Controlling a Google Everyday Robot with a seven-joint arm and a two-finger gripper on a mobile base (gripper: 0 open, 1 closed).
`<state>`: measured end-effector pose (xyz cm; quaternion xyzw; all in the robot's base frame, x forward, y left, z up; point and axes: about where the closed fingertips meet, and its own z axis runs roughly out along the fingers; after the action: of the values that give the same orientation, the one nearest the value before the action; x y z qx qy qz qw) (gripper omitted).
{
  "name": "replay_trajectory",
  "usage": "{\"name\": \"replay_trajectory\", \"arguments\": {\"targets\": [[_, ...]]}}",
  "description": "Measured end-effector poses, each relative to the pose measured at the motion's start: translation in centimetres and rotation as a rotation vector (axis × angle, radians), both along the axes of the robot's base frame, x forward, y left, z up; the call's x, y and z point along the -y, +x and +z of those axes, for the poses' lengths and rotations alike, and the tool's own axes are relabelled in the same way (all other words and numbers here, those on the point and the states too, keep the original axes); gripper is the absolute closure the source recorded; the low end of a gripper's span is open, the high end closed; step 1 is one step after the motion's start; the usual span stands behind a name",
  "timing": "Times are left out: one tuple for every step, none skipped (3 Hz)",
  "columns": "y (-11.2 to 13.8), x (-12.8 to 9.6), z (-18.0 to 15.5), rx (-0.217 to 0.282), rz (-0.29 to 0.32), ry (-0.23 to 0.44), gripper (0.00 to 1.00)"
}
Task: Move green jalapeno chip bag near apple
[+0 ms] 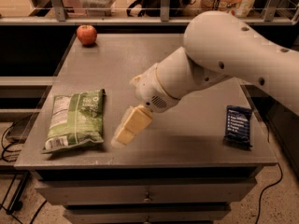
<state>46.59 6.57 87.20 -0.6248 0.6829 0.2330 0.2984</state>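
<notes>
On the grey desk (196, 136), front left, the green jalapeno chip bag (74, 120) lies flat. The apple (87, 34) is well apart, at the back left corner. The tool (129, 129) hovers just right of the bag, and it's wide open. There's a dark blue packet (237, 126) near the right edge, drawers (147, 197) underneath, and cables (8, 141) on the floor.

Lighting: dim, warm, yellowish, falling from above. Table (187, 139): grey top with a soft pale sheen across the middle, darker along the front edge; drawers beneath in shade. Arm (224, 45): white shell, the brightest item, lit on top and shaded underneath. Gripper (122, 136): low over the table, just right of the chip bag (74, 120), pale yellow in this light. Chip bag: mild glare on its creases, thin shadow along its lower edge. Background beyond the rail: brighter, orange-tinted. Lower corners: dark.
</notes>
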Motion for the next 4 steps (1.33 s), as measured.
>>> {"name": "replay_trajectory", "arguments": {"targets": [[0.0,-3.1,-0.4,-0.011,0.020,0.049,0.00],[-0.3,-6.1,-1.1,-0.037,0.048,0.094,0.00],[-0.8,-8.4,-2.0,-0.071,0.048,0.126,0.00],[-1.0,-9.8,-2.7,-0.095,0.047,0.142,0.16]]}}
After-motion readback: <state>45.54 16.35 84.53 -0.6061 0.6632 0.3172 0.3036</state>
